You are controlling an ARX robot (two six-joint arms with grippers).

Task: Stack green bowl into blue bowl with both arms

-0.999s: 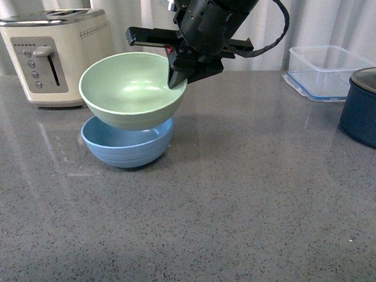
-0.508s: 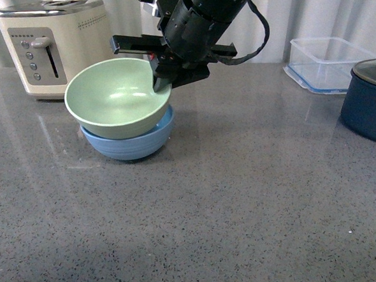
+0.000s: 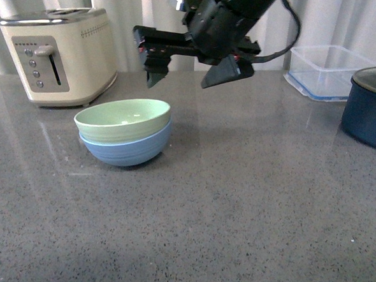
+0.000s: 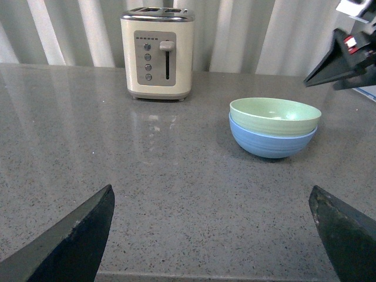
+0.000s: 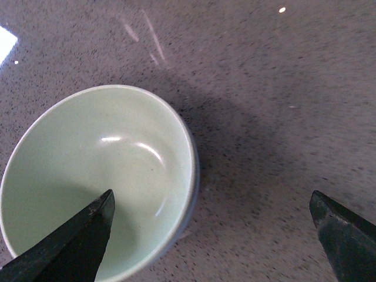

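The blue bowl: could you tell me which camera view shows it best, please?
The left wrist view: the blue bowl shows its whole side under the nested green bowl. The front view shows much the same. The right wrist view shows only a sliver of rim beside the green bowl.

- A grey speckled stone desk fills the scene, glossy enough to carry soft reflections.
- Pale pleated curtains hang along its far edge, closing off the back of the room.
- A cream toaster stands at the back left, its lever and buttons facing forward, and its reflection shows on the desk just in front.
- At the back right lies a clear plastic container.
- Beside it, at the right edge, sits a dark navy pot with a lid.
- Light is even and soft.
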